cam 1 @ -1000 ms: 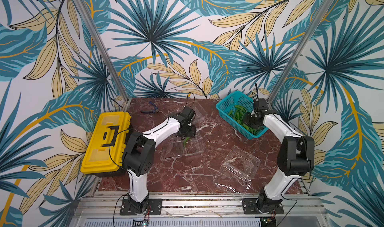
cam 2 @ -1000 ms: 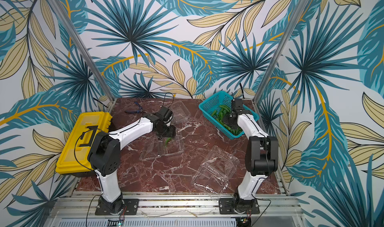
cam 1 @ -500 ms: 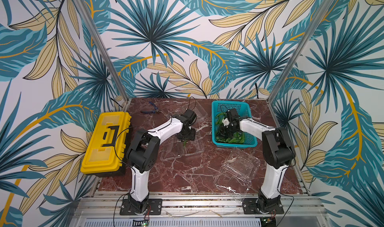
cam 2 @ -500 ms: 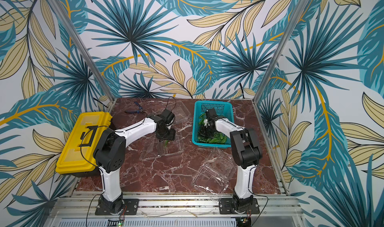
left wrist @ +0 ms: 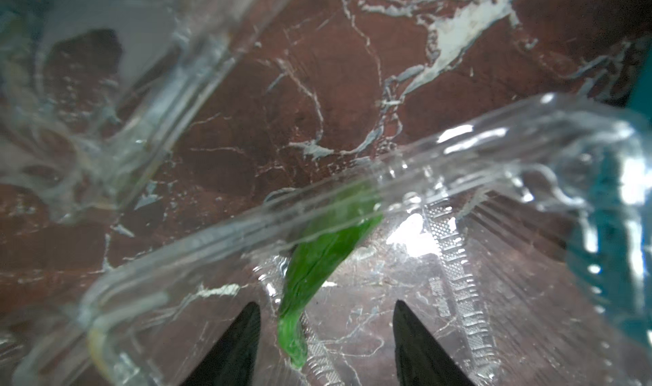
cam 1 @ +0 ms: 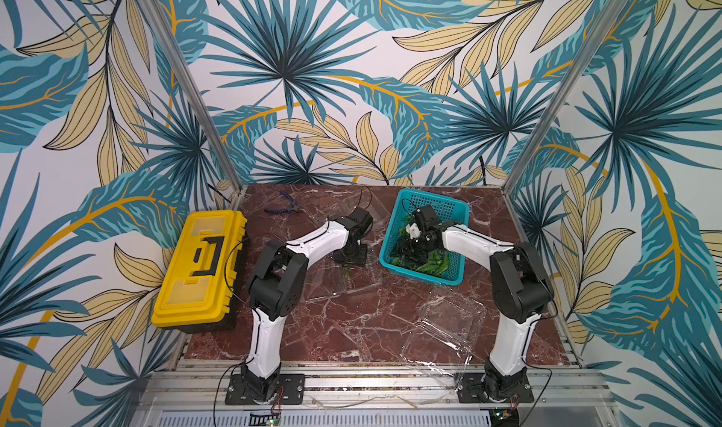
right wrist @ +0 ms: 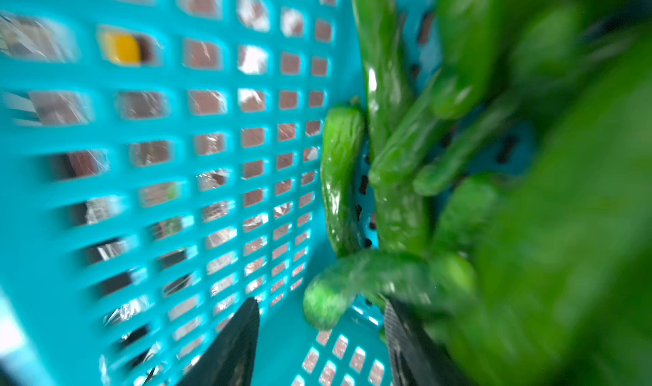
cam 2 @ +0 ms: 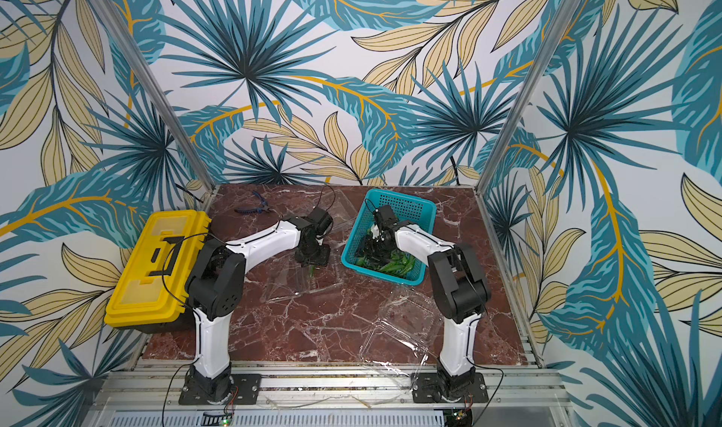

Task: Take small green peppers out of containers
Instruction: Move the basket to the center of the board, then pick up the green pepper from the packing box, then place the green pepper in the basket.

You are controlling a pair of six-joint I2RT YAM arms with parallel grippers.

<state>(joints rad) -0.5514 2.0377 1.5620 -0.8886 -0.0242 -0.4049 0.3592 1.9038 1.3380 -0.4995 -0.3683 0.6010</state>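
Left gripper (left wrist: 326, 304), fingers spread, straddles one glossy green slender pepper (left wrist: 317, 260) in the clear ribbed plastic clamshell container (left wrist: 211, 232) mid-counter (cam 1: 351, 327): centre on its body, pinch gently. Right gripper (right wrist: 319, 310), fingers also spread, sits among heaped peppers (right wrist: 388, 162) in the teal perforated basket (right wrist: 176, 154) near the far edge

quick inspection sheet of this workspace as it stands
surface: marbled red-brown table
job's things: peppers heaped in teal basket; one pepper seen in centre container; near container empty
clutter: yellow toolbox, blue pliers
grippers: left gripper open astride the lone pepper; right gripper open inside basket among peppers
cables: thin black cables at arm bases
surroundings: leaf-print walls, metal posts
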